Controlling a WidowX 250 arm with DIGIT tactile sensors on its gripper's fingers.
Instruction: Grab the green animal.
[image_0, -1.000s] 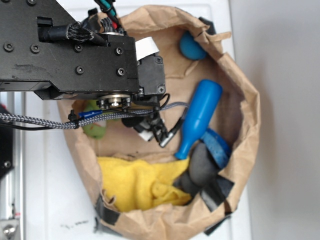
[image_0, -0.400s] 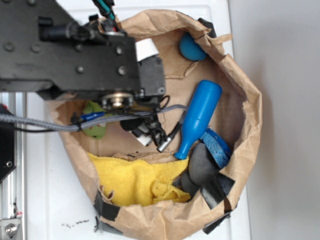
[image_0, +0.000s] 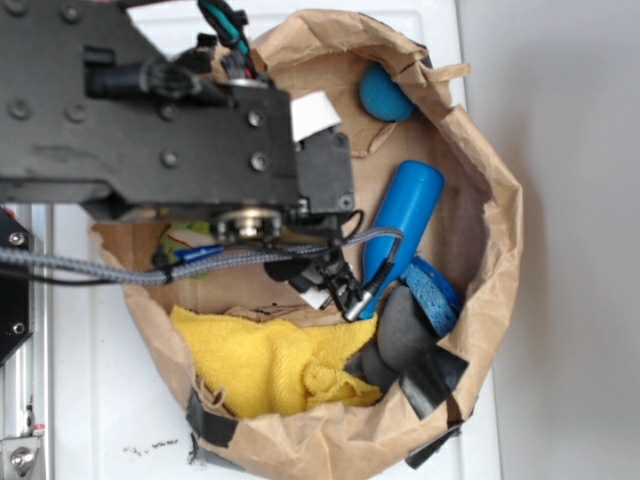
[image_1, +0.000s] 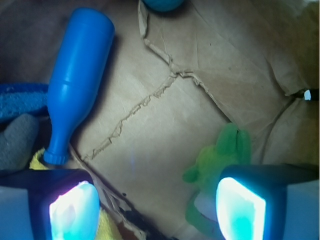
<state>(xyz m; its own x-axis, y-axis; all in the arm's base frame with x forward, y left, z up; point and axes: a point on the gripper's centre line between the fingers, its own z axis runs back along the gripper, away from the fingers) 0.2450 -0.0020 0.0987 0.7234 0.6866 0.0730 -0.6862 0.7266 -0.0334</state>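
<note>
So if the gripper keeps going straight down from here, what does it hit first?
Most likely the bag's brown paper floor, bare between the open fingers. The green animal lies against the right finger, which may clip it; depth is unclear.

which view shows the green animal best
The wrist view. The green animal lies in plain sight on the brown paper, partly behind one finger of the end effector. In the exterior view the arm and its cable cover it partly; green patches show above and below the cable.
</note>
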